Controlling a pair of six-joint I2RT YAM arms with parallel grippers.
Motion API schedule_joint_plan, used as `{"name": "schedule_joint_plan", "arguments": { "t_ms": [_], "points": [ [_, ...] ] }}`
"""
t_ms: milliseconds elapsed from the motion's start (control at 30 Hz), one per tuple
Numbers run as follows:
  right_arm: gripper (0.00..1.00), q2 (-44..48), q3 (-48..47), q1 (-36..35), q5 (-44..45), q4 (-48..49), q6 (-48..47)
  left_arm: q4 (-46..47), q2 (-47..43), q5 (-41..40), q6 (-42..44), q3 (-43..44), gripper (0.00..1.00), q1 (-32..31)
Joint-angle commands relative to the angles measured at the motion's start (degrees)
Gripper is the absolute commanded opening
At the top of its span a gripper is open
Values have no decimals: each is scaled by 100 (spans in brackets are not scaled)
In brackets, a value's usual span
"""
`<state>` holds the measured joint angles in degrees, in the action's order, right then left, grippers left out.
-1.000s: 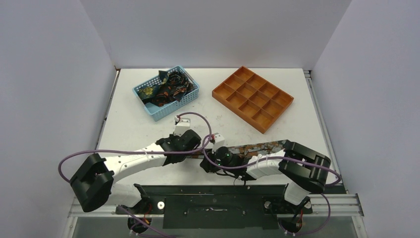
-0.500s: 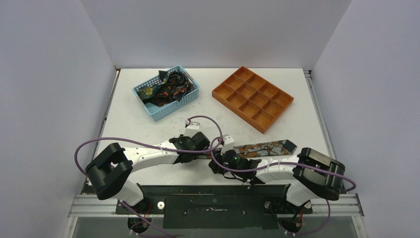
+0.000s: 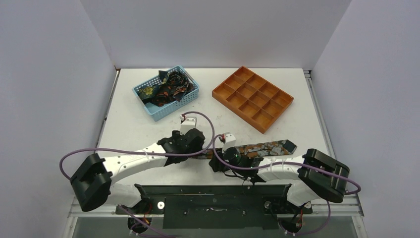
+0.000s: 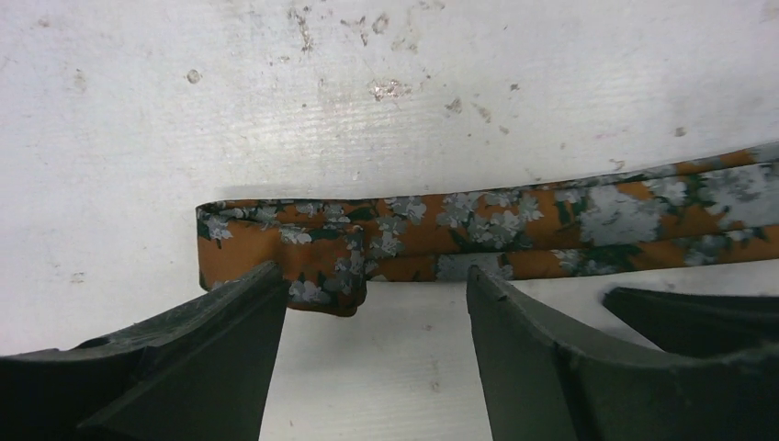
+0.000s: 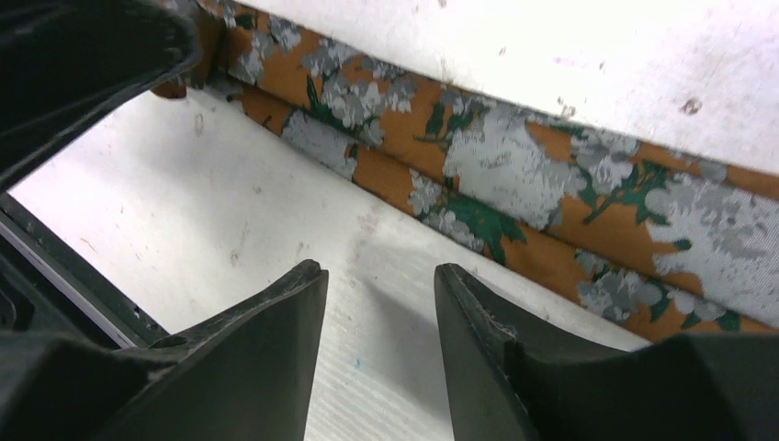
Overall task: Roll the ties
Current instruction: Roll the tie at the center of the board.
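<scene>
One tie point(image 3: 262, 148), orange with grey and green flowers, lies flat along the table's near side, its pointed wide end at the right. In the left wrist view its narrow end point(image 4: 276, 248) is folded over on itself. My left gripper point(image 4: 372, 272) stands open just in front of that fold, holding nothing. My right gripper point(image 5: 378, 268) is open over bare table, the tie point(image 5: 514, 184) lying just beyond its fingertips. From above, the left gripper point(image 3: 202, 151) and right gripper point(image 3: 216, 163) sit close together at the tie's narrow end. More ties point(image 3: 166, 88) are piled in the basket.
A light-blue mesh basket point(image 3: 188, 101) stands at the back left. An orange compartment tray point(image 3: 252, 97) sits at the back right. The dark base rail point(image 3: 213, 193) runs along the near edge, and purple cables loop over both arms.
My left gripper has opened and let go of the tie's folded end. The right gripper has opened wider and shifted slightly right.
</scene>
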<state>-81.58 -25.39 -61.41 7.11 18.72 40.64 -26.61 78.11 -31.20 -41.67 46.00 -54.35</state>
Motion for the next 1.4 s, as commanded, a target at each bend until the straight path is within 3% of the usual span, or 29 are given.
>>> {"name": "schedule_joint_plan", "arguments": {
  "t_ms": [0,100,233,367,500,667,800,933,1367],
  "points": [
    [49,248,-507,206,-210,-33,-153,-154,-868,-28,-157,-22,72,6],
    [50,126,-880,259,-457,-113,-179,-254,-1549,-103,-363,-264,74,36],
    [39,-445,-1502,250,-997,10,-69,219,-2859,-44,-731,-1251,66,363],
    [32,-1023,-2014,250,-1330,261,162,1157,-4310,1205,-972,-2461,61,1521],
    [31,-1469,-2484,286,-1415,309,251,1652,-5030,2670,-1262,-3175,62,2831],
    [26,-1894,-2821,296,-1545,275,251,2111,-4869,3546,-1470,-3543,59,3648],
    [23,-2115,-2831,372,-1536,200,306,2467,-4464,3607,-1506,-3626,58,3701],
    [21,-2194,-2640,510,-1538,223,353,2582,-4193,3653,-1465,-3656,63,3737],
    [18,-2274,-2200,612,-1534,322,215,3082,-4127,3778,-1440,-3857,71,3781]
  ]
}}
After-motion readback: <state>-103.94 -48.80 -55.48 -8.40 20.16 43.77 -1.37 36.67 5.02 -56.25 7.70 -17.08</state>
